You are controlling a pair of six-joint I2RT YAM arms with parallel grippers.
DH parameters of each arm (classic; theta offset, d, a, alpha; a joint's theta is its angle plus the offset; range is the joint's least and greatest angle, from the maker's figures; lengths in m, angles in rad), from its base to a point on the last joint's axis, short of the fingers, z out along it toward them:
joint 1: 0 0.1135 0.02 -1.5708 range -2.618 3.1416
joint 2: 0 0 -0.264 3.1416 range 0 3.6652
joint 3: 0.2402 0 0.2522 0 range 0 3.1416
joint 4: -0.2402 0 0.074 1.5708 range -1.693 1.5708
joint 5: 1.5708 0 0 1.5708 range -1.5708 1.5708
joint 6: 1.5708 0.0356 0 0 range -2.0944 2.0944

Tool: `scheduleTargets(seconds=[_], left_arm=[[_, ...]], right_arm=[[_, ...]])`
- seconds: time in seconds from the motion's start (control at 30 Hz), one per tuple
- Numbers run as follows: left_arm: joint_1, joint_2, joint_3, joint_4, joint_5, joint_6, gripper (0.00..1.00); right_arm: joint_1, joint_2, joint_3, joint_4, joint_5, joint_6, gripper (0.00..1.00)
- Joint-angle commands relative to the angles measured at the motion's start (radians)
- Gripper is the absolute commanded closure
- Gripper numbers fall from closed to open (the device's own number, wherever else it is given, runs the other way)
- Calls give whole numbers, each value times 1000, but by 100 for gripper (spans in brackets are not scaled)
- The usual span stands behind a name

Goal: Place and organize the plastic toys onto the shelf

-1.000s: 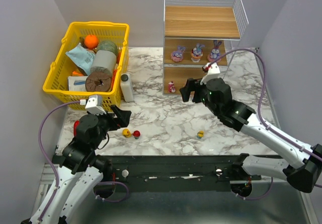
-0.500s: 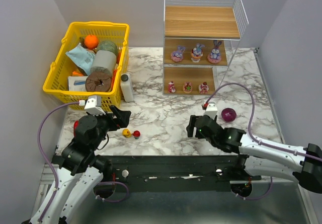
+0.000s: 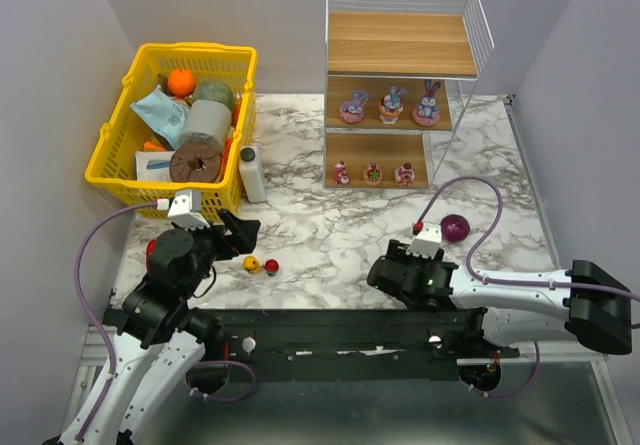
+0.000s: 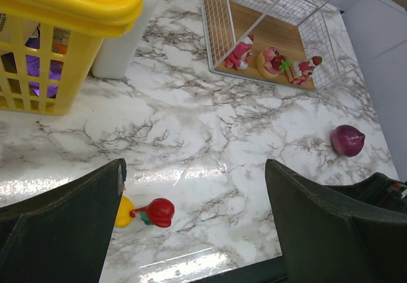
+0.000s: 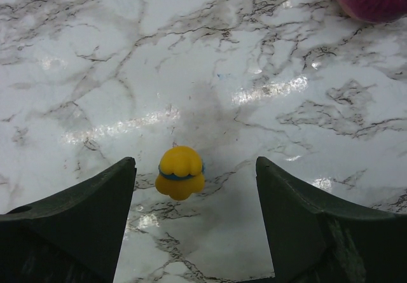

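Marble-patterned desk point(image 3: 320, 230) runs between grey walls, with the shelf point(image 3: 400, 43) at the far side, right of centre, and a yellow basket point(image 3: 200, 49) at the far left. Three purple bunny figurines point(image 3: 391, 105) stand on the shelf's middle board and three small pink-red figurines point(image 3: 372, 173) on its bottom board; the top board is bare.

We judge the step in hand to be picking up the yellow-haired doll point(image 5: 180, 172). It sits on the desk close to the near edge, between the fingers of the right claw point(image 5: 194, 162), which is spread wide, touches nothing and holds nothing. In the right wrist view the doll is nearer the left finger; we would shift the claw slightly left to centre it, lower until the fingertips flank its body, then close gently, since so small and rounded a piece on glossy marble could squirt free.

A purple ball point(image 3: 455, 228) lies farther off to the right, well apart; we would keep clear of it on the way to the shelf.

The left claw point(image 4: 194, 165) hangs wide open and empty above a second yellow doll point(image 4: 125, 212) and a red doll point(image 4: 159, 212), just beside each other at the near left; these remain to be shelved.
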State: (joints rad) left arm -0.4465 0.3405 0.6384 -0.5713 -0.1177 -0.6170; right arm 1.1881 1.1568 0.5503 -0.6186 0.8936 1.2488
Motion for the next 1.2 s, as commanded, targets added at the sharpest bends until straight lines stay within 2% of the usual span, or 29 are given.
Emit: scheduleTargets(seconds=[0.0, 0.2, 0.4, 0.6, 0.97, 1.17], left_arm=[[2, -5, -9, 2, -5, 16, 1], [2, 2, -11, 2, -7, 14, 1], [2, 2, -9, 1, -5, 14, 1], [2, 2, -9, 4, -5, 14, 1], [2, 3, -9, 2, -5, 14, 1], [2, 2, -9, 2, -5, 14, 1]], right_arm=[[30, 29, -33, 44, 84, 110, 18], [38, 47, -84, 161, 87, 97, 21], [44, 133, -73, 172, 110, 138, 27], [57, 218, -49, 181, 140, 172, 42], [62, 262, -29, 168, 169, 207, 45], [64, 262, 0, 128, 194, 218, 53]])
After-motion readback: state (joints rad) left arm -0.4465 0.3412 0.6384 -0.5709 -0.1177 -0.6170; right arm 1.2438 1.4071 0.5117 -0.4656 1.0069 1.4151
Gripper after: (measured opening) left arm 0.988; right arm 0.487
